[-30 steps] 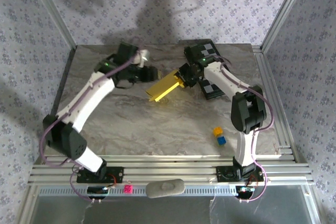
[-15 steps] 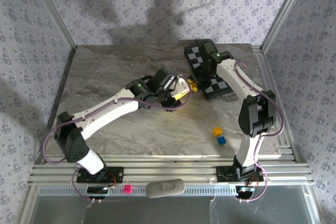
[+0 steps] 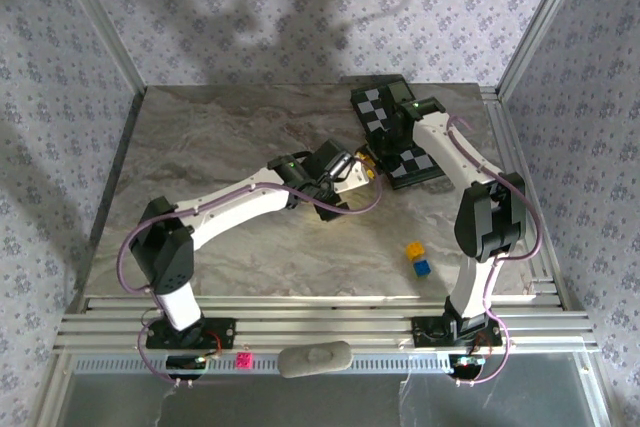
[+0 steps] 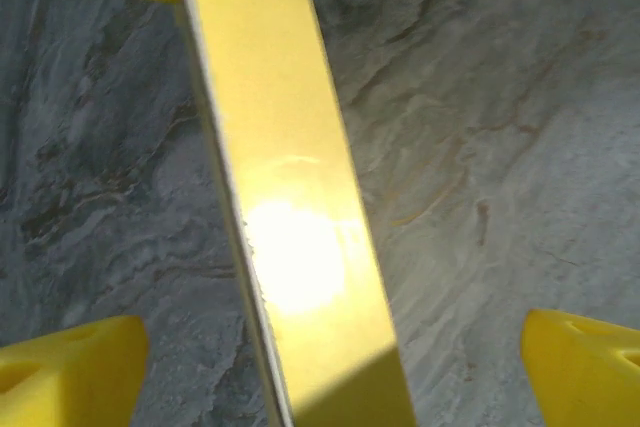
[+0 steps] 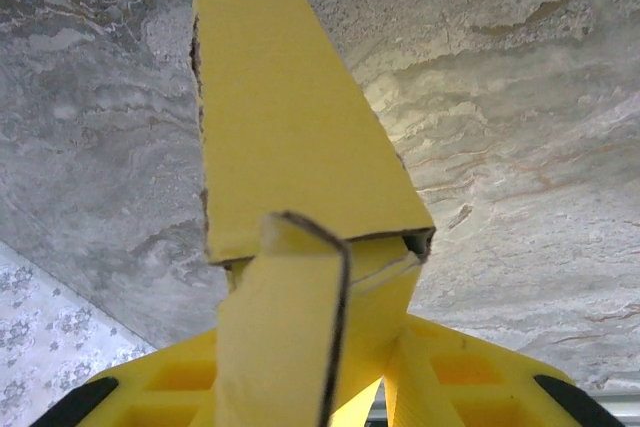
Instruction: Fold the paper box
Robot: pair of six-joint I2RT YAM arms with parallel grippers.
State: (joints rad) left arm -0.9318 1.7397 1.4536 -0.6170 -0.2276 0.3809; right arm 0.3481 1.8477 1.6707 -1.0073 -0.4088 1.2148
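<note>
Right gripper [image 5: 325, 387] pinched on one end of the paper box [image 5: 290, 117], box over the marbled table [image 3: 230, 127] just beside the chequered board [image 3: 395, 137], left gripper [image 4: 325, 377] spread wide around its narrow yellow face (gaps on both sides), yellow and blue cubes [image 3: 417, 257] well apart from it.

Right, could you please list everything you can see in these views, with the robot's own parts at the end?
paper box: one, yellow, mid-table, one end in the right gripper
chequered board: one, black and white, far right of the table
yellow cube: one, yellow, near right of the table
blue cube: one, blue, just nearer than the yellow cube
table: one, grey marbled
pink item: one, small, on the front rail
grey oval pad: one, on the front rail
left gripper: yellow fingers, open, astride the box
right gripper: yellow fingers, shut on the box
</note>
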